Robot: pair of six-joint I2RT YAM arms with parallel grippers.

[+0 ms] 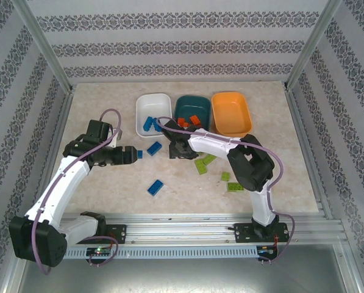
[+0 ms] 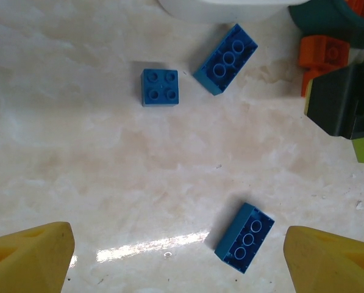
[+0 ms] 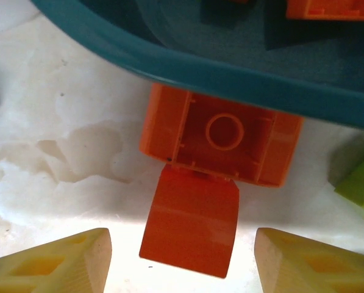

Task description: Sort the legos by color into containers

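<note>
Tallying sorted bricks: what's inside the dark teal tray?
Orange-red bricks lie inside the dark teal tray; the right arm partly covers its near edge, so a full count isn't possible.

Robotics lab test cell, not a home. Two white-and-black robot arms, left (image 1: 63, 183) & right (image 1: 264, 204), are bolted to a silver aluminium rail (image 1: 188, 227) at the near edge of a beige marble-look tabletop (image 1: 102, 195). Bare aluminium frame posts (image 1: 44, 49) stand at the corners. Wall panels w/ grey floral-stripe wallpaper (image 1: 182, 46) box in the bench. Purple cables (image 1: 112, 113) loop along the arms.
</note>
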